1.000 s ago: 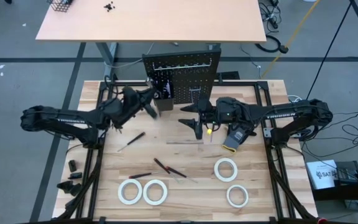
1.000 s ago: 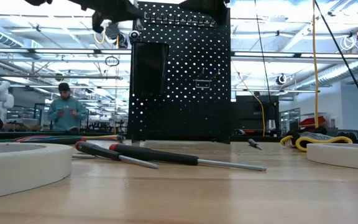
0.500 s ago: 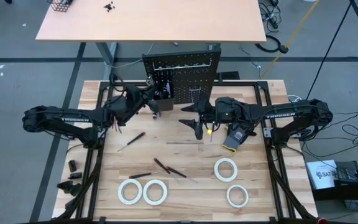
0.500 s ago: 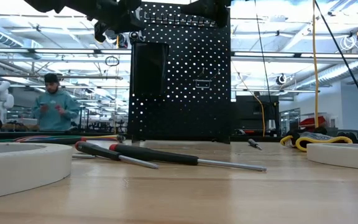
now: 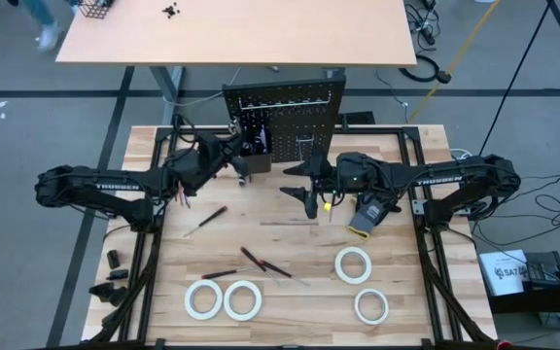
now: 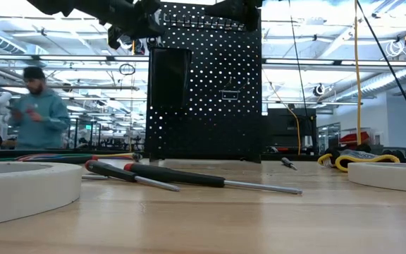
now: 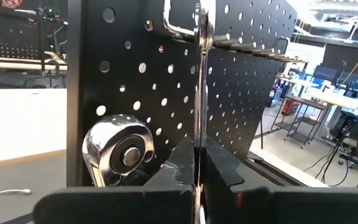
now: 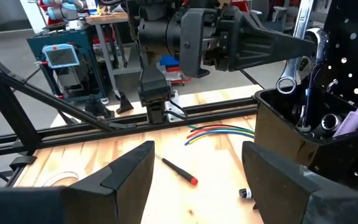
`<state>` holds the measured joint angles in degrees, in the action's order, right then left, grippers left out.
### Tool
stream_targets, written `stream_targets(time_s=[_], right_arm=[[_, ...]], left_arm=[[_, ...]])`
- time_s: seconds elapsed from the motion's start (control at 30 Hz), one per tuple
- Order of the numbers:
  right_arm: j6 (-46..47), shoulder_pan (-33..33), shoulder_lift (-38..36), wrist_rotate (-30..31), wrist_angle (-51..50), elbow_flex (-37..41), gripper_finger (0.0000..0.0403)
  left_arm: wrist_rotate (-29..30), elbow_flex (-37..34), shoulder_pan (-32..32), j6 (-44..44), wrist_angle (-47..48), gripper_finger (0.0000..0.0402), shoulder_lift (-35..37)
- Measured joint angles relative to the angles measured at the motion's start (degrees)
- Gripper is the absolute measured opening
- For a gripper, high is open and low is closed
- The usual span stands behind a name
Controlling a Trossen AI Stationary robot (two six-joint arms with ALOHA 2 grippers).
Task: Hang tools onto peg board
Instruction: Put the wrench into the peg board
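The peg board [image 5: 285,109] stands upright at the table's far edge, with a small black bin [image 8: 291,118] holding tools on its front. My left gripper [image 5: 242,161] is level beside the board's left part, shut on a silver wrench [image 7: 199,93] that stands upright and edge-on before the holes. A shiny ratchet head [image 7: 120,152] shows by the board below it. My right gripper [image 5: 305,187] hovers open in front of the board with nothing between its fingers. Screwdrivers [image 5: 205,221] [image 5: 264,261] and white tape rolls [image 5: 243,299] [image 5: 354,263] lie on the table. My left gripper pinches the wrench's shaft [image 7: 199,127] between its two fingers, on its flat faces. The fingers come level from the table's left side and lie across the shaft. The wrench stands upright, clear of the table, its ring end [image 8: 286,84] below the fingers, the other end by the hooks.
A row of wire hooks [image 7: 253,50] juts from the board's top. A black-and-yellow flat object [image 5: 363,219] lies right of centre. More tape rolls [image 5: 203,298] [image 5: 370,306] sit near the front edge. A person [image 6: 37,113] walks in the room behind.
My left gripper, still shut on the wrench, has moved a short way toward the peg board and then kept still. The wrench has stayed upright in the hold. In the room behind, the person has walked on.
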<state>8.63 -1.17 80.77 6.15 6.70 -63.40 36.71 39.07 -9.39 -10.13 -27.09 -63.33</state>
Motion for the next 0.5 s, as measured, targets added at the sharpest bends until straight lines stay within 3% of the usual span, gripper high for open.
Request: stream_targets(time_s=[0.5], right_arm=[[1.22, 0.00, 0.00, 0.04, 0.09, 0.00, 0.0235]], left_arm=[[-0.09, -0.02, -0.02, 0.02, 0.85, 0.0011, -0.04]])
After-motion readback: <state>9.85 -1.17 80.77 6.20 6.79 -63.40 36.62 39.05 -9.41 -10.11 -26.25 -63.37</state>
